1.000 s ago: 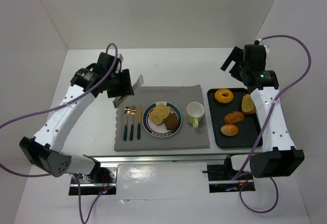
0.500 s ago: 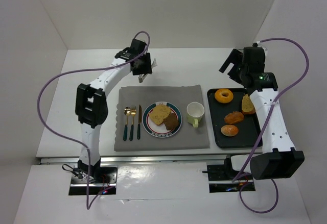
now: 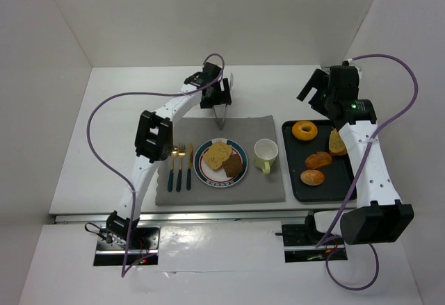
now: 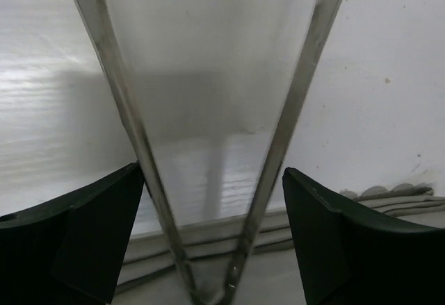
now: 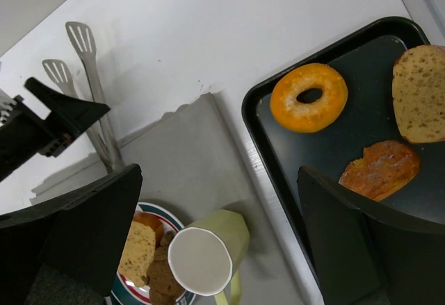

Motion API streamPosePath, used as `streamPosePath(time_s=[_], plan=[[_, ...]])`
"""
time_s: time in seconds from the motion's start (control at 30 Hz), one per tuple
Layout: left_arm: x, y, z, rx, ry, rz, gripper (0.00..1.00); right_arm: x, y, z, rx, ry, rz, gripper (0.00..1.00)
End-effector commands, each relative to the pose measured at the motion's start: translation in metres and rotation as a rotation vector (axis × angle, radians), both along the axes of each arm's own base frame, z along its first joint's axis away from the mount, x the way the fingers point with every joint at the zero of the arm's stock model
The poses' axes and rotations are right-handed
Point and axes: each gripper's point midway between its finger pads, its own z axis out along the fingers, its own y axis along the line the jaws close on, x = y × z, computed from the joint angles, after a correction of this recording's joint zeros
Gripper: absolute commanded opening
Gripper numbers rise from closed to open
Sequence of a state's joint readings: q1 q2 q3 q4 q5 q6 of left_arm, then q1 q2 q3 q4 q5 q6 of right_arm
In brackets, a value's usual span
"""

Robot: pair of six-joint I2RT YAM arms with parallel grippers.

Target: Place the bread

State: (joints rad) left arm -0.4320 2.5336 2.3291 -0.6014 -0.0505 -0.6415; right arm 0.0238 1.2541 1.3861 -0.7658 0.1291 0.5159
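Top view alone showed the whole layout: toast [image 3: 217, 155] and dark chunk [image 3: 235, 167] touching on the plate [image 3: 199, 168] on the mat [image 3: 268, 188], between cutlery [image 3: 180, 167] and cup [image 3: 264, 154]; the tray [image 3: 335, 174] held a doughnut [image 3: 304, 130], a slice [image 3: 338, 141] and two rolls [image 3: 319, 160]. Left wrist: the left gripper [image 4: 212, 173] stood wide, letting go of the tongs [image 4: 292, 110], an arm beside each finger [image 4: 90, 242], their bars crossing the table [image 4: 389, 76] beyond. Right wrist: the right gripper [image 5: 219, 173] gaped empty above cup, doughnut and tray.
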Motion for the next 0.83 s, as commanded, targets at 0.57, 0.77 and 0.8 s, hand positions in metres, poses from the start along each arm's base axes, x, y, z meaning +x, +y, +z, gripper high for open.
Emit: streamPosePath(time_s=[0.57, 0.77, 0.8], plan=[[-0.103, 0.052, 0.244, -0.113, -0.315, -0.042, 1.00, 0.000, 0.005, -0.050, -0.074, 0.158, 0.012, 1.00], [-0.156, 0.104, 0.250, -0.043, -0.342, -0.022, 1.00, 0.001, 0.014, -0.074, -0.093, 0.197, 0.033, 1.00], [-0.169, 0.116, 0.263, -0.043, -0.369, -0.002, 1.00, 0.002, 0.013, -0.078, -0.101, 0.209, 0.027, 1.00]])
